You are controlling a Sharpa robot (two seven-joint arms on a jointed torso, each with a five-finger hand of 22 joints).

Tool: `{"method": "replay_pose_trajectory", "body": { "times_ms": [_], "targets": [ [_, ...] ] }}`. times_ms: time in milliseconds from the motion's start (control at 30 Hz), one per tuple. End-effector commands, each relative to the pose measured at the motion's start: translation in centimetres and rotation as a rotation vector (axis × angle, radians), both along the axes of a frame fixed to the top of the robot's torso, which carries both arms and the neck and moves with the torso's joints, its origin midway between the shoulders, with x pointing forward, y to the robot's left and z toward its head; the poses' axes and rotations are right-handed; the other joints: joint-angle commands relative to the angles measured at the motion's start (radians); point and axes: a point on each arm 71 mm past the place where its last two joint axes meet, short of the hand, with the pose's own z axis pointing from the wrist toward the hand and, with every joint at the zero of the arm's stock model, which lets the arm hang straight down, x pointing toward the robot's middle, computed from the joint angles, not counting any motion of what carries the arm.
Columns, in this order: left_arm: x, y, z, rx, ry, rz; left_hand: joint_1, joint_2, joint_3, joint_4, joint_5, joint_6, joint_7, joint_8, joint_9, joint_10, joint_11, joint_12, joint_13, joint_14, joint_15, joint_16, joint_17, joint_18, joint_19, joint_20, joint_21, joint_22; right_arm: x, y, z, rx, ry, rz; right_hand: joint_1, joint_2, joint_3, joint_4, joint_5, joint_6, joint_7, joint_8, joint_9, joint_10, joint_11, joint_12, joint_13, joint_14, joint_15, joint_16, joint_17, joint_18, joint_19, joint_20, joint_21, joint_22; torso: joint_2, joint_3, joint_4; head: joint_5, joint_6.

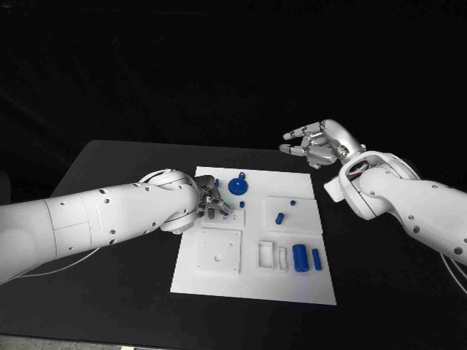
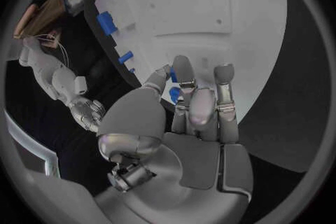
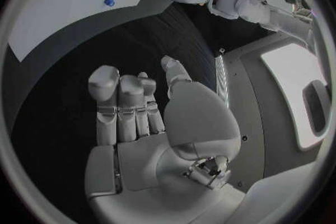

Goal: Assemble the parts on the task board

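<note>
Over the task board's (image 1: 218,273) left edge, the left hand (image 1: 209,206) curls down, seemingly pinching a small blue part (image 2: 172,94), though the grip is hard to judge. Further right, the right hand (image 1: 319,144) hovers off the board, fingers together, holding nothing, likely waiting.

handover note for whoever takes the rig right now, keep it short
Left hand: low over the task board, fingers at its left-centre by a small blue part; whether it grips the part cannot be told.
Right hand: nearly closed, empty, over bare black table beyond the board's far right corner.
Parts: blue round gear-like piece at the board's far end, two small blue pieces mid-right, two blue cylinders near right.
Done: unclear how much is seated.
Left: the loose-looking parts, probably.
</note>
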Motion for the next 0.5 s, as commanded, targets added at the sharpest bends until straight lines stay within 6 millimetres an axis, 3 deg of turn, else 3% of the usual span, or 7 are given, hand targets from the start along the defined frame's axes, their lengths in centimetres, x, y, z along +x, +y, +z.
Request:
{"method": "replay_pose_trajectory", "body": {
  "times_ms": [33,367,500],
  "targets": [
    [-0.09,-0.27,-0.14,0.013,0.022,-0.02,0.046,0.053,-0.004,0.002,-0.002,0.178,-0.088,0.004,0.149,0.05,-0.007,0.002,-0.001,0.005,0.001,0.0,-0.002,-0.005,0.005,0.0,-0.004,0.016,-0.02,0.15,-0.05,-0.004,0.007,0.012,-0.008,0.001,0.001,0.005,0.006,0.005,-0.001,-0.005,-0.001,-0.008,-0.001,-0.004,-0.001,-0.004,0.0,-0.006,-0.001,0.007,0.026,0.004,-0.003,0.101,0.0,0.0002,-0.0003,0.0,-0.002],
    [-0.22,-0.46,-0.39,0.042,0.038,-0.042,0.048,0.053,-0.007,-0.001,-0.004,0.178,-0.088,0.004,0.15,0.05,-0.006,0.002,-0.002,0.005,0.001,0.0,-0.002,-0.005,0.005,0.0,-0.006,0.016,-0.01,0.16,-0.05,-0.005,0.007,0.012,-0.008,0.001,0.001,0.005,0.006,0.005,-0.001,-0.005,-0.001,-0.008,-0.001,-0.004,-0.001,-0.004,0.0,-0.006,-0.001,0.007,0.026,0.004,-0.003,0.101,0.0,0.0002,0.0005,-0.001,-0.003],
    [-0.24,-0.45,-0.47,0.051,0.041,-0.046,0.047,0.056,-0.012,0.002,-0.028,0.179,-0.089,0.005,0.151,0.05,-0.007,0.003,-0.002,0.004,0.001,0.0,-0.002,-0.006,0.005,0.0,-0.006,0.016,-0.01,0.16,-0.06,-0.005,0.008,0.013,-0.008,0.001,0.001,0.005,0.006,0.005,-0.001,-0.005,-0.001,-0.008,-0.001,-0.004,-0.001,-0.004,0.0,-0.006,-0.001,0.007,0.026,0.004,-0.003,0.101,0.0,-0.0002,-0.0003,-0.001,-0.004]
  ]
}}
